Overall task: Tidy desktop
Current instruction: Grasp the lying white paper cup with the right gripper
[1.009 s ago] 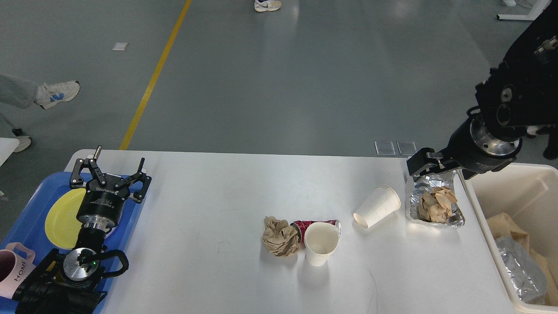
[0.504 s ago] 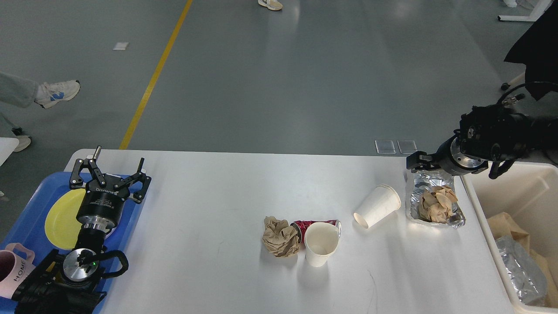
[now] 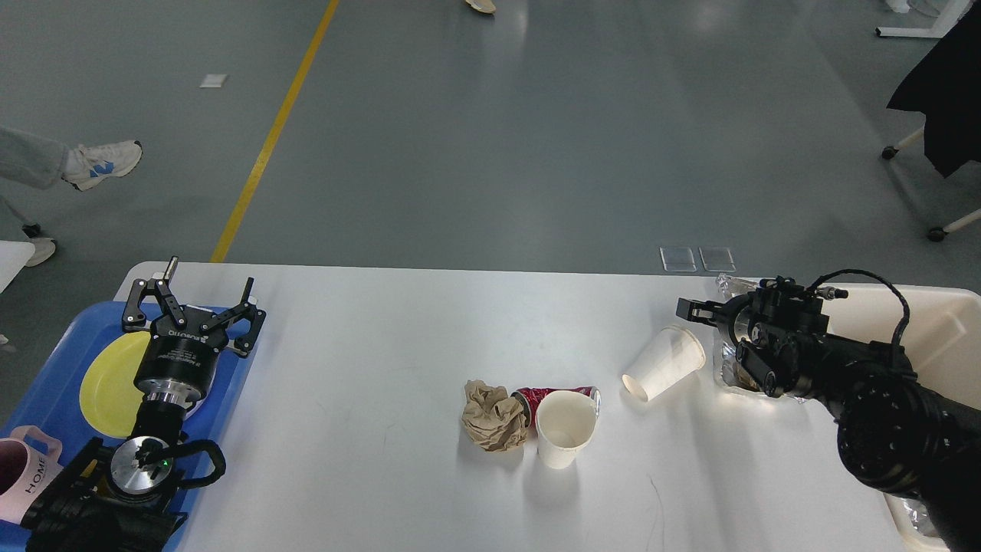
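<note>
The left gripper (image 3: 191, 305) hovers over the blue tray (image 3: 46, 360) at the left end of the desktop (image 3: 368, 368), pointing away from the head, its 2 fingers spread wide with nothing between them. Its arm rises from the lower left corner. The right arm enters from the lower right and stretches low across the right end of the desktop, covering most of the foil tray (image 3: 728, 368). The right gripper (image 3: 693, 310) sits at the tray's far left corner, just beside the tipped paper cup (image 3: 665, 362); it is seen dark and end-on, so I cannot tell whether its fingers are apart or together.

The desktop is a large white top with rounded corners, filling the lower half of the view. Beyond it lies a grey floor with 1 yellow line (image 3: 268, 138). A cream bin (image 3: 920, 307) stands against the right edge.

On the desktop there are 2 paper cups: the tipped one and 1 upright cup (image 3: 565, 426). 1 crumpled brown paper ball (image 3: 492, 415) and 1 crushed red can (image 3: 536, 397) lie touching each other, the can just behind the upright cup. The blue tray carries 1 yellow plate (image 3: 107, 383) and 1 pink mug (image 3: 23, 471).
</note>
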Controlling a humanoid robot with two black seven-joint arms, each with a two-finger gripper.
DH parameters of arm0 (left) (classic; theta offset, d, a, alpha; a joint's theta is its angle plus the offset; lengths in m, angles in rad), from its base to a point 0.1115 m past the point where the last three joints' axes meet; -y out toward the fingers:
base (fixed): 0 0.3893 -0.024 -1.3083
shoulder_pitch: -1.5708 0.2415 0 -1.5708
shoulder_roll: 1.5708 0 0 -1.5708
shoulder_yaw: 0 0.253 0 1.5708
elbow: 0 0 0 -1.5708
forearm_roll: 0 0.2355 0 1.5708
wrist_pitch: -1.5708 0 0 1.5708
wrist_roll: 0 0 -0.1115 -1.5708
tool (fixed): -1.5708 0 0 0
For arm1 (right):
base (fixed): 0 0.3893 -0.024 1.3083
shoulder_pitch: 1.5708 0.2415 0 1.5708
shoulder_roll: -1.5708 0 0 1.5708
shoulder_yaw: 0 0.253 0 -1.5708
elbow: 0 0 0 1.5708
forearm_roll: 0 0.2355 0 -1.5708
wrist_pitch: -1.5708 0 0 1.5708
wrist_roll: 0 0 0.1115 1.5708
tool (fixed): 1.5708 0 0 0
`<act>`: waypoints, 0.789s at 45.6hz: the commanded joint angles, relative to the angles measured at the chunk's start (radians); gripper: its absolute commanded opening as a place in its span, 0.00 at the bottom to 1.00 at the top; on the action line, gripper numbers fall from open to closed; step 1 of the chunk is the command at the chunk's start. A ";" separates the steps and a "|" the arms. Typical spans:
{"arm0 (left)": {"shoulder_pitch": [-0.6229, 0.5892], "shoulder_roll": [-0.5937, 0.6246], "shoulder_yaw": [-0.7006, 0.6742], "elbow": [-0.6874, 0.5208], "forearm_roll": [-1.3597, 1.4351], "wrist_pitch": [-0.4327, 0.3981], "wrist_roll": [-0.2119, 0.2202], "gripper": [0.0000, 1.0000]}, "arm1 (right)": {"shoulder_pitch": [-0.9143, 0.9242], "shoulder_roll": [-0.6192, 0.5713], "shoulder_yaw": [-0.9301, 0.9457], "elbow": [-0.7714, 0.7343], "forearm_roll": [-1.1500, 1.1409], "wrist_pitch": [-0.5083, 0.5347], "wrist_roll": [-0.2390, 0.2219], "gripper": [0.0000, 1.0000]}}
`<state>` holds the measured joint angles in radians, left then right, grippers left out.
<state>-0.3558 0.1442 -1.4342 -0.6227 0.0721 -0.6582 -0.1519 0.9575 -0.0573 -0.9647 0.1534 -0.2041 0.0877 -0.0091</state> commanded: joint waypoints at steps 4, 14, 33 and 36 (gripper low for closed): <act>0.000 0.000 0.000 0.000 0.000 0.000 0.000 0.96 | -0.020 -0.001 0.038 -0.003 0.000 -0.063 -0.003 0.82; 0.000 -0.002 0.000 -0.002 0.000 0.000 0.000 0.96 | -0.057 0.001 0.038 -0.003 0.000 -0.071 -0.006 0.79; 0.000 0.000 0.000 0.000 0.000 0.000 0.000 0.96 | -0.100 -0.004 0.038 -0.003 -0.001 -0.071 -0.006 0.60; 0.000 0.000 0.000 -0.002 0.000 0.000 0.000 0.96 | -0.105 -0.006 0.038 -0.003 -0.001 -0.071 -0.006 0.51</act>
<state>-0.3560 0.1440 -1.4342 -0.6231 0.0721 -0.6582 -0.1519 0.8609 -0.0606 -0.9253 0.1500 -0.2052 0.0160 -0.0148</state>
